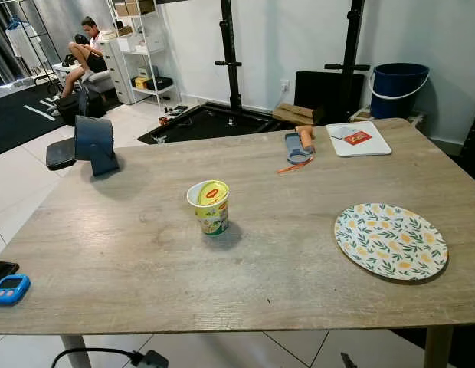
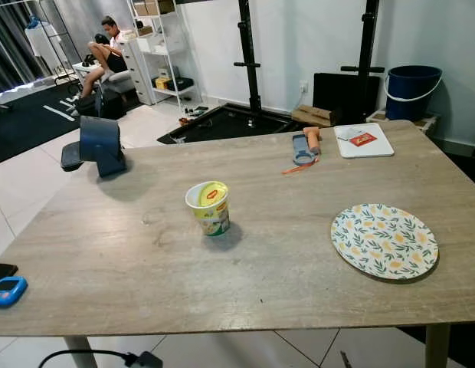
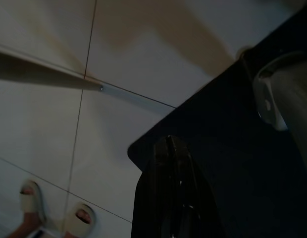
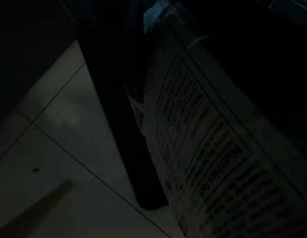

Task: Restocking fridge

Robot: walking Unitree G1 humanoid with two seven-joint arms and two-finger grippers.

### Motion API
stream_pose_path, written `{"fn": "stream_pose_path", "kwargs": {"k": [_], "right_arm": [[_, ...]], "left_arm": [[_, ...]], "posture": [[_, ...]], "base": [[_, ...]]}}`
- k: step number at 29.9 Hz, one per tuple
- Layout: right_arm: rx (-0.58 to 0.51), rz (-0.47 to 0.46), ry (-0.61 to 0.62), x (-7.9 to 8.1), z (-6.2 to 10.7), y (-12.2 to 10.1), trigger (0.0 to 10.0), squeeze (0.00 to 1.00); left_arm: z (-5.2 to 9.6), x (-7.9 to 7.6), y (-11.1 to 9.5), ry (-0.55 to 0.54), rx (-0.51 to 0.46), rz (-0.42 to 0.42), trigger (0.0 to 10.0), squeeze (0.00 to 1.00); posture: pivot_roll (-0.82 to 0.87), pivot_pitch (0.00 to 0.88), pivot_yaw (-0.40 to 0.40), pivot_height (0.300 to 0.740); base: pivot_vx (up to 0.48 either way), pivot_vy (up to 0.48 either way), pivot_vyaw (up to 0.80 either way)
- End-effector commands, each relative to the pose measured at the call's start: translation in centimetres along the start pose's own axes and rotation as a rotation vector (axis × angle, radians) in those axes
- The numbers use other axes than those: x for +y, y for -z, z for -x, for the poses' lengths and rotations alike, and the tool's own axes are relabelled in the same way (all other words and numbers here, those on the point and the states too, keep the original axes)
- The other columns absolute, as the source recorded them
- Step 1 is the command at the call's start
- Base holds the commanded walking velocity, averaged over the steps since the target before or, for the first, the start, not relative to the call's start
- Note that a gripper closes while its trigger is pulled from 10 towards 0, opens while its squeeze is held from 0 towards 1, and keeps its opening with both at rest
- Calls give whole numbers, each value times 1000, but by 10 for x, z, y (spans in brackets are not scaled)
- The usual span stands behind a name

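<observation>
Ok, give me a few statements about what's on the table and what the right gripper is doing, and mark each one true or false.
1. The noodle cup stands upright near the middle of the table. True.
2. The patterned plate holds food. False: the plate is bare.
3. The right gripper is next to a carton printed with a nutrition panel. True.
4. A blue timer lies at the table's left edge. True.
5. The white board lies beside the cup. False: it lies at the far right corner, well apart from it.
6. A person stands at the table. False: the person sits far off across the room.
</observation>
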State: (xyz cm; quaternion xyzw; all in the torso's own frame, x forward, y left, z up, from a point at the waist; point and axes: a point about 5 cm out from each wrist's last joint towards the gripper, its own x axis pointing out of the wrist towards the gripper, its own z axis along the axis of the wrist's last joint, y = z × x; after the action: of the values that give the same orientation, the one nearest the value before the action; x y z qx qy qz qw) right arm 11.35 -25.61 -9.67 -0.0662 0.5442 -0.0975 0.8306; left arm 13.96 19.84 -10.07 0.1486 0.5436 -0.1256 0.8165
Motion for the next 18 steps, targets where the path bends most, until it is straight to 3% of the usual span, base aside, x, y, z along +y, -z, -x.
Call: {"fn": "stream_pose_path", "kwargs": {"k": [1, 4, 13, 18], "right_arm": [[-41, 36, -18, 3, -1, -11, 10000, 0], [-54, 34, -22, 3, -1, -14, 10000, 0], [-45, 96, -28, 1, -2, -18, 10000, 0], [-32, 175, -49, 6, -2, -14, 10000, 0]], "left_arm": [[1, 0, 7, -12, 22, 29, 10000, 0], [1, -1, 7, -12, 19, 51, 10000, 0], [-1, -7, -3, 1, -3, 37, 10000, 0], [-2, -12, -2, 20, -15, 97, 10000, 0]], "posture": [[-175, 0, 87, 740], [-178, 0, 84, 740], [-154, 0, 65, 740], [-127, 0, 41, 740]], "base": [[0, 0, 0], [0, 0, 0], [0, 0, -485], [0, 0, 0]]}}
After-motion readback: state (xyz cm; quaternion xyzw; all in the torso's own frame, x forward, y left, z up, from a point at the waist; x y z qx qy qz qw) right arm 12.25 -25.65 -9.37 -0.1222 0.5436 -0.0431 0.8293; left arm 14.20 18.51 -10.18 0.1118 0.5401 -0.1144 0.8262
